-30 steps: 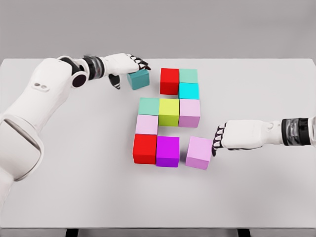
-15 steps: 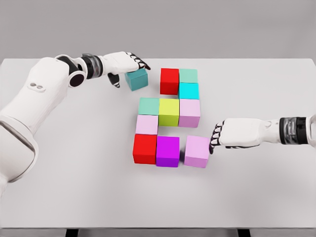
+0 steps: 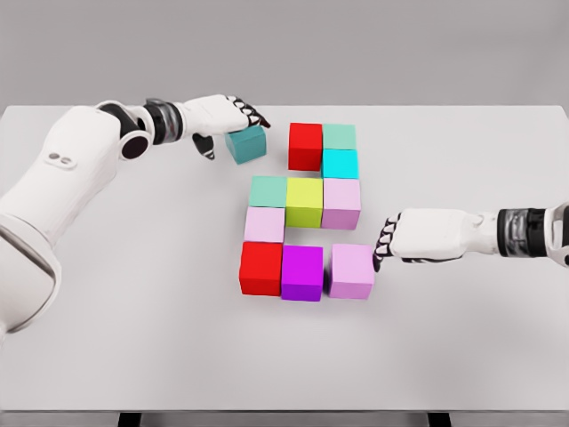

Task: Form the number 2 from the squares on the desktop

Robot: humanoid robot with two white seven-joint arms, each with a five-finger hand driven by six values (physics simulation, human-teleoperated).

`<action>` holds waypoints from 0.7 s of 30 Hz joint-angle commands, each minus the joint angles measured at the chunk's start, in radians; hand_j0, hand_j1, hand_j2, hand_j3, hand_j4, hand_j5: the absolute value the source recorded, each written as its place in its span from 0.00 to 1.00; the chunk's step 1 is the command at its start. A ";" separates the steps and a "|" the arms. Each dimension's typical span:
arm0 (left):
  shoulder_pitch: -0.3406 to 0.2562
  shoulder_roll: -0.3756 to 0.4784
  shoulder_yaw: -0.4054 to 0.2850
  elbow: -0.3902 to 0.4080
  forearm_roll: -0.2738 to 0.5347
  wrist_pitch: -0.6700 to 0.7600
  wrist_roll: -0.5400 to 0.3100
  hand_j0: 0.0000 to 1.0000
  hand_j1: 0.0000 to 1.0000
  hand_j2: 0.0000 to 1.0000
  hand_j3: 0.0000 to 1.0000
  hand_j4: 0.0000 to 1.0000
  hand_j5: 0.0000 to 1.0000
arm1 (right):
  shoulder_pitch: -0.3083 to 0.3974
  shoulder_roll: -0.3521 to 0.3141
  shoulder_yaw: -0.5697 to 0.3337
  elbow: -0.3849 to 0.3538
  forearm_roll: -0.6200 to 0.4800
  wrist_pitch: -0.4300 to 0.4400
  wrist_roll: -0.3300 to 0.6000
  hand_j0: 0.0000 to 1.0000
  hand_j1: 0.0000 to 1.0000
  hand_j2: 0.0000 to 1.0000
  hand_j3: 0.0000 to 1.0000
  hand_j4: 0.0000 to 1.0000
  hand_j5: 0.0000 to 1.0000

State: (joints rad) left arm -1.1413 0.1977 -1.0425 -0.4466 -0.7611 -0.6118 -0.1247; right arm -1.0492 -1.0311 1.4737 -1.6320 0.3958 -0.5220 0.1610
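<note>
Coloured cubes lie on the white table point(image 3: 133, 338). The top row is a red cube point(image 3: 305, 146), a mint cube point(image 3: 339, 136) and a cyan cube point(image 3: 340, 164). Below come a green cube point(image 3: 268, 190), a yellow-green cube point(image 3: 304, 201) and a pink cube point(image 3: 341, 203), then a pale pink cube point(image 3: 264, 224). The bottom row holds a red cube point(image 3: 261, 268), a magenta cube point(image 3: 302, 272) and a lilac cube point(image 3: 352, 270). My right hand point(image 3: 382, 242) presses its fingertips against the lilac cube's right side. A teal cube point(image 3: 247, 143) sits apart and skewed, with my left hand point(image 3: 233, 124) touching its top left edge.
A gap separates the teal cube from the red cube of the top row. Bare table lies to the left, right and front of the cubes.
My right hand has pushed the lilac cube leftward, almost up against the magenta cube. The left hand and teal cube have shifted slightly.
</note>
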 commanded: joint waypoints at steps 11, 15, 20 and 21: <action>0.011 0.028 0.006 -0.041 0.006 0.001 0.000 1.00 1.00 1.00 1.00 1.00 1.00 | 0.000 0.002 -0.001 -0.009 -0.006 0.003 0.000 0.61 0.61 0.61 0.61 0.61 0.61; 0.011 0.029 0.006 -0.049 0.006 0.001 0.000 1.00 1.00 1.00 1.00 1.00 1.00 | 0.000 0.002 -0.001 -0.009 -0.006 0.003 0.000 0.60 0.60 0.60 0.60 0.60 0.60; 0.015 0.039 0.006 -0.057 0.008 0.001 0.000 1.00 1.00 1.00 1.00 1.00 1.00 | 0.000 0.002 -0.001 -0.012 -0.012 0.003 0.002 0.60 0.60 0.60 0.60 0.60 0.60; 0.017 0.040 0.006 -0.058 0.009 0.001 0.000 1.00 1.00 1.00 1.00 1.00 1.00 | 0.000 0.002 -0.001 -0.012 -0.012 0.003 0.000 0.60 0.60 0.60 0.60 0.60 0.60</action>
State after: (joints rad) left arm -1.1229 0.2340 -1.0413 -0.5026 -0.7576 -0.6117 -0.1246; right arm -1.0492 -1.0295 1.4739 -1.6432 0.3897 -0.5192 0.1620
